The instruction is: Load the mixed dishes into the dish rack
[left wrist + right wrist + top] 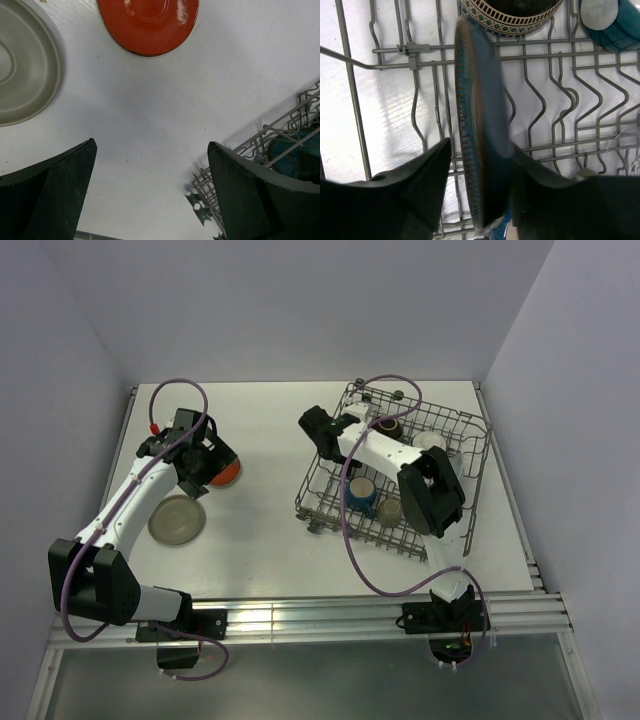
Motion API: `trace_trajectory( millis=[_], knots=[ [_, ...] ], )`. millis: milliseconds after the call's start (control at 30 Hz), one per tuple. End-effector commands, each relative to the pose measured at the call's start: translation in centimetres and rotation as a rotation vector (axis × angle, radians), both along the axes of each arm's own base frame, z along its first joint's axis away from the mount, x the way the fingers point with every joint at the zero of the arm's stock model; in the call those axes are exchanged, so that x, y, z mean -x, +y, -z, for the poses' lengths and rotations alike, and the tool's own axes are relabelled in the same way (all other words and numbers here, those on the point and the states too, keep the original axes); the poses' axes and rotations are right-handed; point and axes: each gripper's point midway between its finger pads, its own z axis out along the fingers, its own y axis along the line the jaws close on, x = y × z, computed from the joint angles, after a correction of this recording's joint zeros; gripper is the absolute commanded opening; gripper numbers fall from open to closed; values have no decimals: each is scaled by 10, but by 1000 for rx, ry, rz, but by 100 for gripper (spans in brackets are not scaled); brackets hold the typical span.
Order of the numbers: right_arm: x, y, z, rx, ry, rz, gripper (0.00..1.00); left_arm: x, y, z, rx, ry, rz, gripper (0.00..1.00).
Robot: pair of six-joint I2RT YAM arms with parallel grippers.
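Dark teal plate [482, 130] on edge in the dish rack [540, 55], between the right gripper's [481, 150] close-set jaws, hold impossible to tell, left gripper [151, 144] wide open, empty, over the tabletop [150, 100]

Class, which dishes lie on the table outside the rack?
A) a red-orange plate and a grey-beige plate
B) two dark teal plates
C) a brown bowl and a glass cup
A: the red-orange plate and the grey-beige plate lie flat on the table, outside the dish rack.
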Motion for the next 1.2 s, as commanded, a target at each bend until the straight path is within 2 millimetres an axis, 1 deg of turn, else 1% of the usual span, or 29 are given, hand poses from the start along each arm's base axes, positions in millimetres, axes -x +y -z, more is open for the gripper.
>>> trace_trajectory(
  millis=[0,67,100,200,300,367,433,500,533,567,600,633,667,700,733,767,800,833,867,900,933,967,1000,1033,1067,1100,1133,1167],
  knots=[
    [-8,2,-6,-25,-43,-3,56,-4,-5,2,27,-10,12,99],
    [-4,2,-6,-34,-43,-10,88,-2,-6,6,32,0,14,99],
    [-2,4,-5,-32,-41,-17,99,-1,-7,8,38,5,18,99],
    [4,3,-6,-29,-46,-25,100,0,-8,9,44,10,17,99],
    [12,6,-15,-33,-65,-42,100,1,-8,12,57,14,14,99],
    [19,9,-24,-41,-84,-56,100,1,-10,13,70,16,17,99],
    [26,7,-36,-44,-101,-63,100,0,-8,15,82,21,11,99],
    [32,7,-46,-51,-122,-71,100,-2,-3,19,94,31,-4,99],
    [37,4,-56,-60,-140,-76,100,-4,-1,21,106,30,-6,99],
    [42,5,-63,-62,-151,-86,100,-5,-3,26,136,38,0,99],
    [47,2,-66,-56,-157,-89,100,-7,4,30,152,48,-23,99],
    [52,-4,-82,-61,-188,-85,100,-8,6,33,170,54,-29,99],
    [55,-6,-88,-63,-204,-86,100,-11,4,35,212,58,-23,99],
    [62,-9,-90,-54,-207,-93,100,-12,12,44,235,82,-50,99],
    [66,-15,-107,-71,-253,-89,100,-13,14,47,255,91,-62,99],
    [70,-17,-113,-78,-267,-95,100,-16,14,54,280,106,-72,99],
    [75,-23,-113,-74,-267,-99,100,-18,16,57,290,112,-84,99],
    [79,-26,-125,-101,-300,-102,100,-21,15,59,295,117,-89,99],
    [81,-29,-129,-102,-308,-107,100,-27,24,65,301,132,-130,99],
    [85,-33,-131,-99,-311,-109,100,-29,26,69,297,145,-143,99],
    [88,-37,-140,-114,-336,-109,100,-32,27,73,296,155,-156,99],
    [89,-38,-143,-111,-341,-121,100,-35,27,81,303,178,-180,99],
    [92,-40,-143,-111,-343,-127,100,-39,27,82,310,179,-190,98],
    [93,-42,-151,-134,-372,-130,100,-46,26,84,323,169,-209,97],
    [94,-43,-153,-138,-382,-134,100,-49,26,88,329,171,-222,96],
    [97,-45,-150,-129,-376,-145,100,-52,26,90,337,165,-229,96],
    [98,-47,-157,-149,-407,-146,100,-57,26,91,342,144,-236,95],
    [99,-48,-158,-147,-413,-155,100,-59,27,93,340,143,-253,95]
  ],
)
